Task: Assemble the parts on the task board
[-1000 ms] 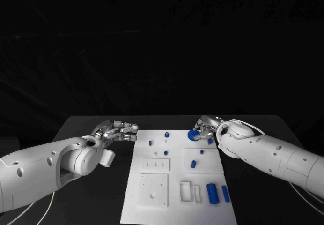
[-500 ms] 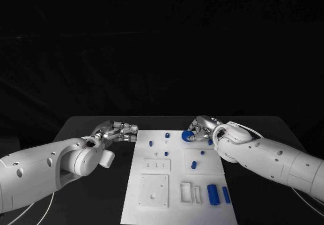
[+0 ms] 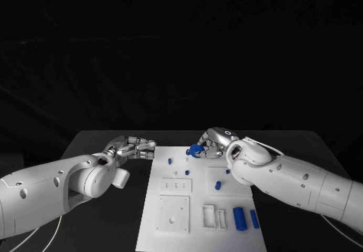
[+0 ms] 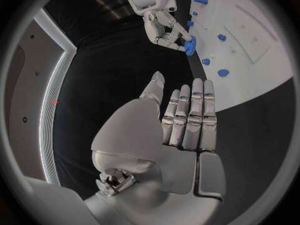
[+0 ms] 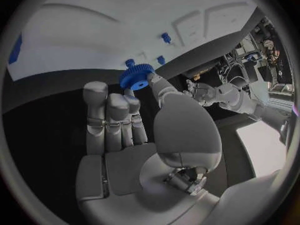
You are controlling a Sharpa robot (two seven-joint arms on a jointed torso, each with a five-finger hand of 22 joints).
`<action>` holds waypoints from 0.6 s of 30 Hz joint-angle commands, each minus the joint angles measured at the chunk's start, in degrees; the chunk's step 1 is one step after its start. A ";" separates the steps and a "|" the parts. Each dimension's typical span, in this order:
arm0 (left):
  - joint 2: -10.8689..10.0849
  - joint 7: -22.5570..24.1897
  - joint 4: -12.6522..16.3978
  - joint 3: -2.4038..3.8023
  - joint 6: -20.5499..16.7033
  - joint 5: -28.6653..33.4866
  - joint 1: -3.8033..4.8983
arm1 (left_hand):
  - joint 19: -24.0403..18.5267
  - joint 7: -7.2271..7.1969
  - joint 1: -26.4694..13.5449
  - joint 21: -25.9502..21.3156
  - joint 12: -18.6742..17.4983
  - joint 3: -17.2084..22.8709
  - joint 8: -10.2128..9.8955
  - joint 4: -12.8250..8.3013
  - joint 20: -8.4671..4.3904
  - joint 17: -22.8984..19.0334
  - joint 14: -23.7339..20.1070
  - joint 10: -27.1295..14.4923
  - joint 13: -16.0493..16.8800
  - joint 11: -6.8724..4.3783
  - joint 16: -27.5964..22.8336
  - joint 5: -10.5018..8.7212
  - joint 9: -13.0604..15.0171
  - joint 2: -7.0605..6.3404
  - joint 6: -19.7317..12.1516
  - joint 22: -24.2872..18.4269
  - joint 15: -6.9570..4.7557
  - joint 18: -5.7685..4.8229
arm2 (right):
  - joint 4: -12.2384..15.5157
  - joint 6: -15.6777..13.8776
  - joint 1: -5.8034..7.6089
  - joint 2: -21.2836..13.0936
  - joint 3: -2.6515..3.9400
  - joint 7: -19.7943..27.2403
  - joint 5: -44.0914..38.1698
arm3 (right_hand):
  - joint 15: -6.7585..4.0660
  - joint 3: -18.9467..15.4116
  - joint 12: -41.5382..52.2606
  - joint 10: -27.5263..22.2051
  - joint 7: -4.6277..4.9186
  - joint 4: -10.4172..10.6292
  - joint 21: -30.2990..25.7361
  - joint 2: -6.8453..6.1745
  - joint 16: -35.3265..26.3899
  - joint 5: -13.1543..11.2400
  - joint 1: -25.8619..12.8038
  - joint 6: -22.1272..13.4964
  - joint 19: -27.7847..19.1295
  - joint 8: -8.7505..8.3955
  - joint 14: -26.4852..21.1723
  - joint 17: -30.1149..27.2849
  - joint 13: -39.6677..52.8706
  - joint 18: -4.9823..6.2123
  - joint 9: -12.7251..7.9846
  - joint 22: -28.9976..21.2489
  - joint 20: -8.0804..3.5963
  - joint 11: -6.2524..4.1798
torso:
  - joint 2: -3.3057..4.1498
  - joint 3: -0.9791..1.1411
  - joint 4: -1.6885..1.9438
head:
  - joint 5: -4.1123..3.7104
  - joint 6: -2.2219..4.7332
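My right hand [image 3: 212, 144] hovers over the far end of the white task board [image 3: 198, 231] and pinches a blue gear [image 3: 195, 151] between thumb and fingers. In the right wrist view the toothed gear [image 5: 137, 77] sits at the fingertips of that hand [image 5: 125, 125], just above a small blue peg [image 5: 129, 63] on the board [image 5: 112, 25]. My left hand [image 3: 135, 147] hangs beside the board's far left corner, over the black table. Its fingers [image 4: 187, 117] are stretched out side by side and hold nothing.
Small blue pegs [image 3: 170, 160] [image 3: 217, 185] stand on the board's far half. Two blue cylinders [image 3: 238, 217] lie at the near right, next to white slotted blocks [image 3: 212, 216]. A square white plate [image 3: 172, 212] is at the near left.
My right hand has carried the blue gear leftward along the board's far end, from the right edge towards the middle. The left hand has stayed put.
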 commanded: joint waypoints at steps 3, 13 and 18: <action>0.20 0.32 0.18 0.05 0.51 -0.17 0.07 | -0.46 -0.12 0.00 0.17 0.12 0.07 -0.06 -0.27 -0.07 0.00 -0.31 -0.43 0.09 0.08 0.28 0.34 -0.05 0.46 -0.31 -0.08 -0.12 -0.68 | -0.45 -2.43 -0.01 1.94 -0.58 -2.63 -5.02 | -0.35 0.72 -0.08 0.12 -0.07 0.43 0.18 -0.22 0.14 -0.65 0.54 -0.48 2.90 -0.17 0.09 -0.06 -0.10 -0.12 -0.04 0.97 -0.37 -0.26 | 0.09 -0.04 0.15 | -0.20 0.22; 0.60 0.30 -0.07 0.05 0.63 -0.17 0.07 | -0.46 -0.11 0.02 0.20 0.12 0.10 -0.07 -0.33 -0.08 0.00 -0.30 -0.43 0.09 0.08 0.29 0.36 -0.06 0.49 -0.32 -0.08 -0.13 -0.68 | -3.40 -1.42 -0.04 5.86 -2.23 -4.05 -6.33 | -0.31 2.04 -0.27 -0.03 0.01 0.39 0.26 -0.37 -0.03 -0.98 0.66 -0.67 2.91 -0.18 0.09 -0.30 -0.24 -0.14 -0.05 0.97 -0.34 -0.24 | 0.10 0.01 0.16 | 0.21 0.13; 0.70 0.28 -0.18 0.05 0.67 -0.17 0.07 | -0.46 -0.11 0.02 0.20 0.12 0.10 -0.07 -0.33 -0.08 0.00 -0.30 -0.43 0.09 0.08 0.29 0.36 -0.06 0.49 -0.32 -0.08 -0.13 -0.68 | -4.34 -0.72 -0.13 7.07 -2.84 -4.42 -6.63 | -0.31 2.58 -0.29 -0.06 -0.01 0.27 0.17 -0.48 -0.12 -0.89 0.45 -0.63 2.90 -0.17 0.08 -0.40 -0.27 -0.14 -0.05 0.92 -0.34 -0.24 | 0.08 0.09 0.03 | 0.47 -0.07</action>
